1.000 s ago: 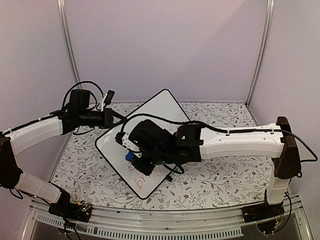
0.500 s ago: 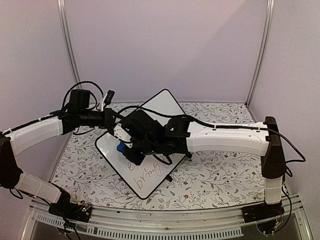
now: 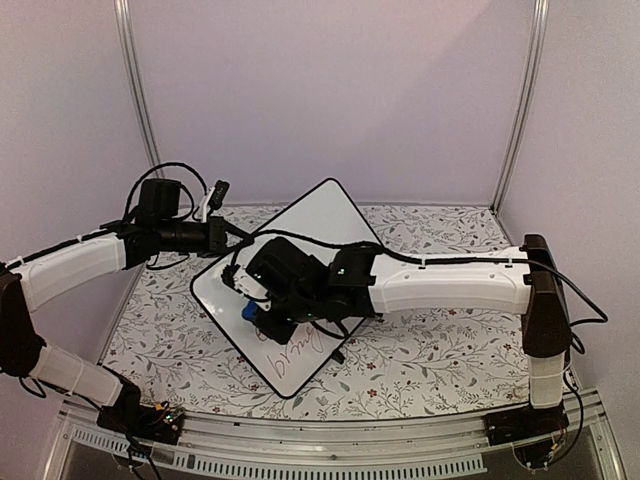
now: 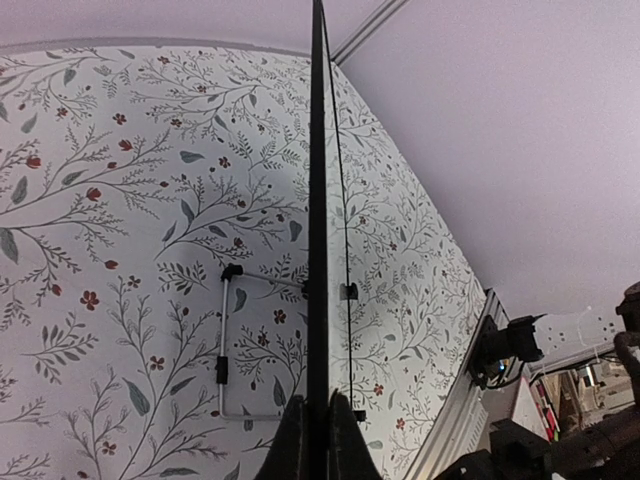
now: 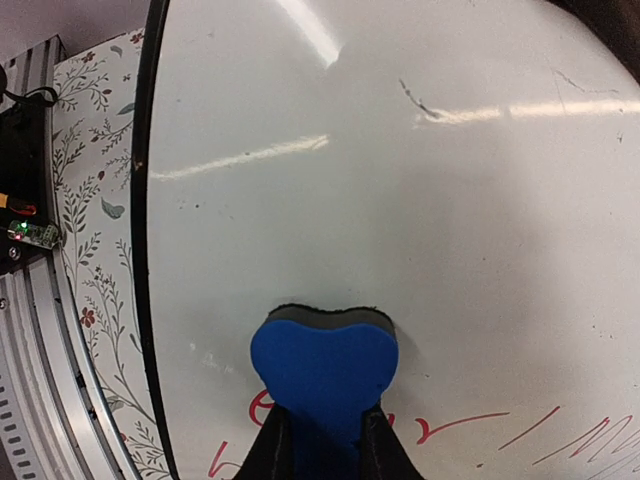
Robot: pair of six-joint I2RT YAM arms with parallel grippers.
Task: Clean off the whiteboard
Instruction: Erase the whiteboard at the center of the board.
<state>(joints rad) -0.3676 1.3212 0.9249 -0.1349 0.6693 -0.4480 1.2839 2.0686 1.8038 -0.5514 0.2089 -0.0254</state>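
The left tool (image 4: pixel 318 418) pinches the whiteboard (image 3: pixel 322 218) by its rim; the right tool (image 5: pixel 322 428) pinches the eraser (image 5: pixel 325 362) against its face. Firm, flat strokes over the red writing (image 3: pixel 293 351) should clear it.

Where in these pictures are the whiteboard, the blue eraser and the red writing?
whiteboard (image 3: pixel 322 215): top view, bare white face near its far corner.
blue eraser (image 5: pixel 325 362): right wrist view, middle of its blue top.
red writing (image 3: pixel 297 350): top view, middle of the handwritten word.
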